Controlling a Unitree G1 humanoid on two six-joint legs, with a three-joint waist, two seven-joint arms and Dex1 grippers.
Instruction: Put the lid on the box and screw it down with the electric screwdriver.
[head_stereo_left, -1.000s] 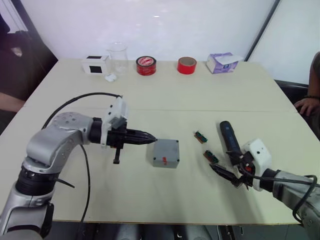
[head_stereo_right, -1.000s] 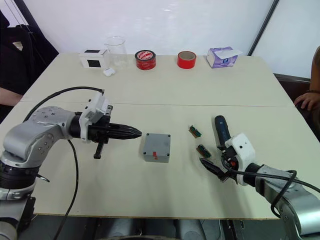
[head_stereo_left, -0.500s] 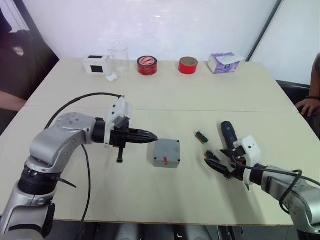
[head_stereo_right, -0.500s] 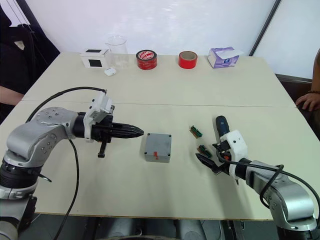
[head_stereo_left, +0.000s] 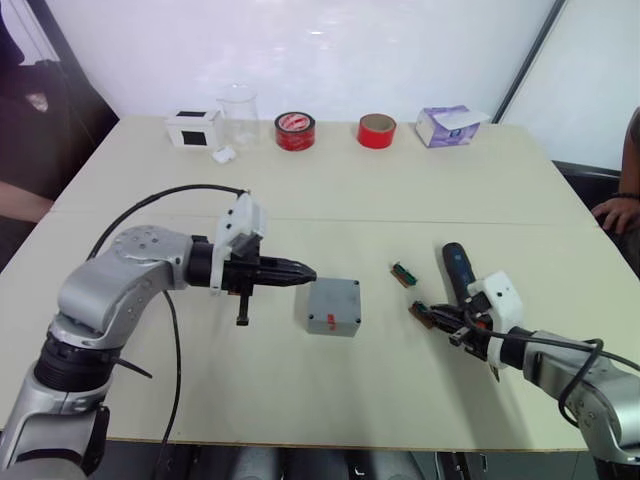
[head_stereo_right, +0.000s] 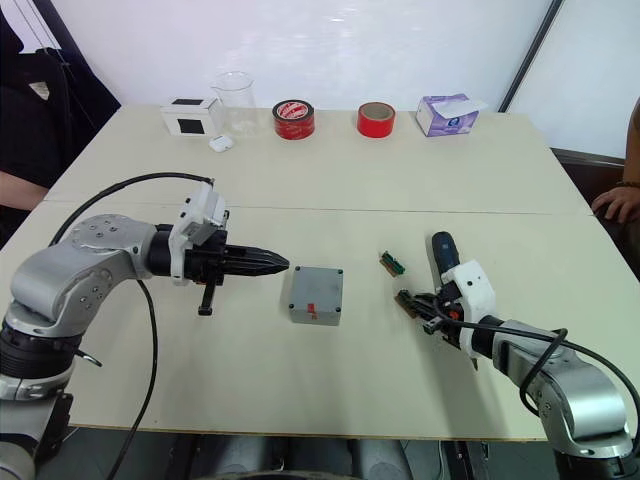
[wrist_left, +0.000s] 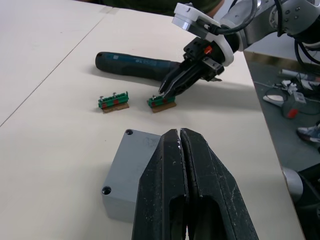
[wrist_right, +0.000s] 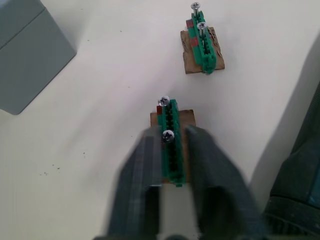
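Since a moment ago the right end effector (head_stereo_right: 418, 303) is reaching farther in toward the nearer of two small green screw-holder strips (wrist_right: 170, 142), its black fingers now narrowly parted and straddling that strip, not visibly clamping it. Just beyond the strip, on the side away from the box, the dark blue pen-shaped electric screwdriver (head_stereo_right: 442, 256) is lying flat on the pale table (head_stereo_right: 420, 180), its long axis running away from the robot, so the right arm is plainly the nearer one for picking it up. The small square grey plastic box (head_stereo_right: 316, 294) is sitting near the table's middle with its flat grey lid (wrist_left: 132, 157) seemingly already on top, dark screw holes showing at the corners. The left end effector (head_stereo_right: 278, 264) is hovering just to the left of the box, fingers pressed together and holding nothing, pointing straight at it. The second green strip (head_stereo_right: 390, 263) is lying a little farther back.
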